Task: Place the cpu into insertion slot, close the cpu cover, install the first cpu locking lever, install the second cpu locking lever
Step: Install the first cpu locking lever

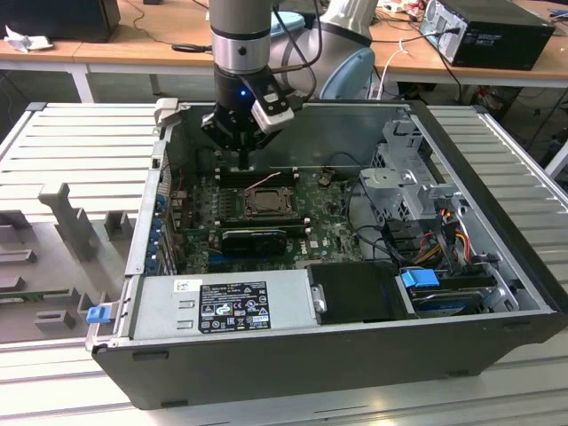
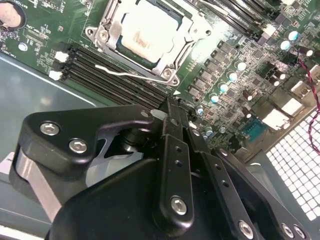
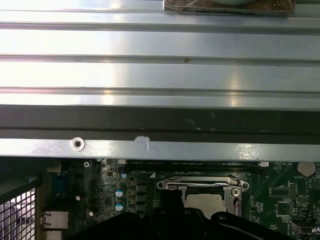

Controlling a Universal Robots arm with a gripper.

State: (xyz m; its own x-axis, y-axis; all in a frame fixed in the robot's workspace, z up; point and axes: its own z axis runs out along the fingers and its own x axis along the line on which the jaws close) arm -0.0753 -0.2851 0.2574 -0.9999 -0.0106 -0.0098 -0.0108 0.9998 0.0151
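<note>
Black gripper fingers, pressed together and pinching nothing, are hanging at upper centre-left of the exterior view, just above the green board. Right of them, at frame centre, the cpu is sitting in the insertion slot, with the cpu cover lying closed around it.

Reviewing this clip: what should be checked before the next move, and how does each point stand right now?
1. cpu lying in the insertion slot: ok.
2. cpu cover lowered around the chip: ok, looks flat.
3. Locking levers latched: cannot tell; a thin pale rod lies beside the socket.
4. hand empty: ok, fingers together, nothing between them.
5. Hand off the cover: ok, it hangs beside the socket in the exterior view.
</note>
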